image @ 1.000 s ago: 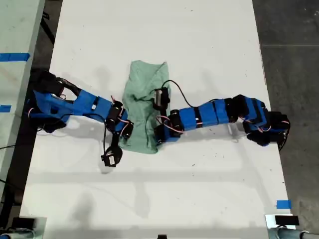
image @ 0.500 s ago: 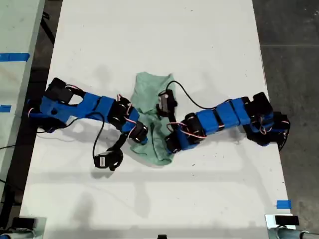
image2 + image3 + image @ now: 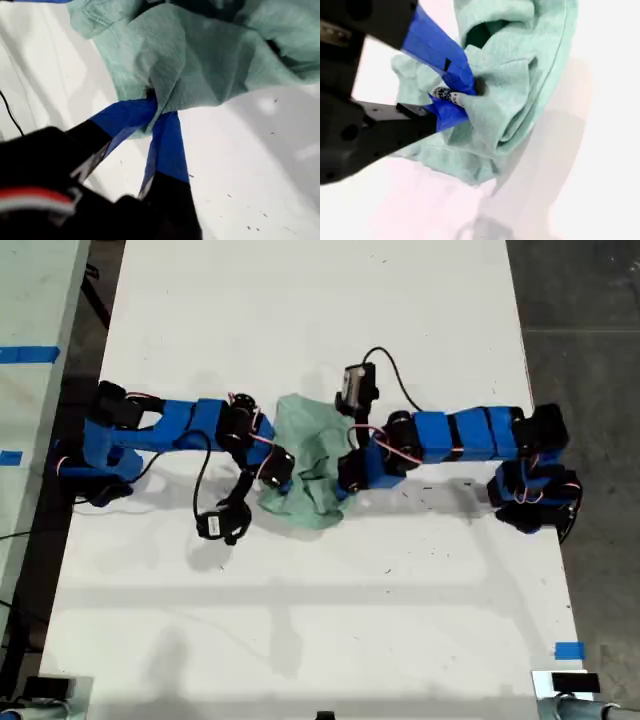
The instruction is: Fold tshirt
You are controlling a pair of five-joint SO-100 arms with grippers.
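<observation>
**Q:** Mint-green cloth, where is it?

**A:** The tshirt [image 3: 305,465] lies bunched in the middle of a white table [image 3: 320,620], between two blue arms that reach in from the exterior view's left and right.

**Q:** And the grippers?

**A:** My first gripper [image 3: 156,107] has its blue-taped jaws pinched together on a fold of the cloth. My second gripper [image 3: 457,97] is likewise clamped on a gathered ridge. I cannot tell which arm is which in the exterior view.

**Q:** How to fold well?

**A:** I judge both pinches should travel level and together, keeping the cloth taut.

**Q:** Room?

**A:** Bare table lies open on the near and far sides; the edges are well apart from the cloth.
</observation>
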